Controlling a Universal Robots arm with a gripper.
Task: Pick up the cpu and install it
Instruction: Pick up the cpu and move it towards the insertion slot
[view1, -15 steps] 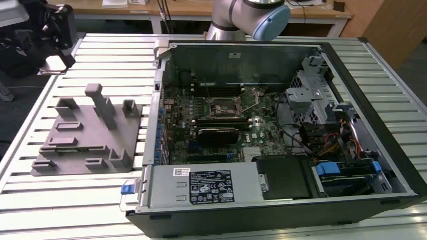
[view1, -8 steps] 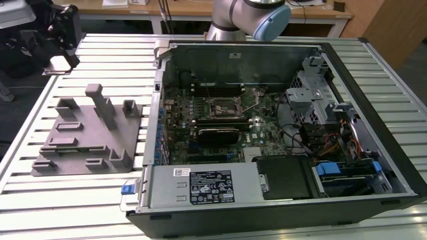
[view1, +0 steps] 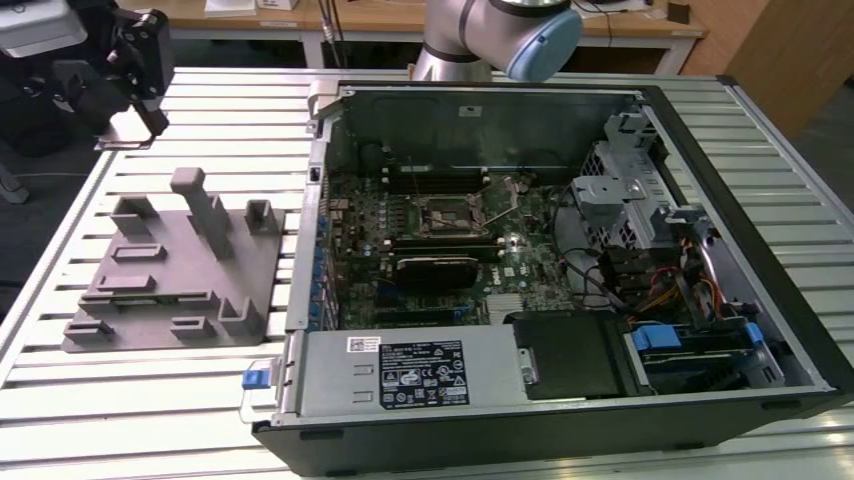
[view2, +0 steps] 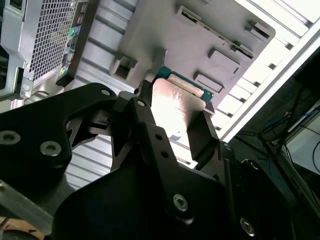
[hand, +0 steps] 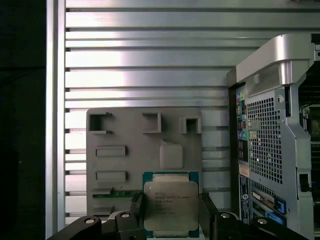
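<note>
Cpu (hand: 171, 207) level between jaws; silver top apparently upward

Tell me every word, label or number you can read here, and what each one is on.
Nothing is clear enough to quote.
On the cpu, gripped in the end effector: lines of print on its metal top, too small to read.
On the power supply: a black label with dense print, too small; a white sticker, blurred.
On the computer case: a pale sticker, too small.
</note>
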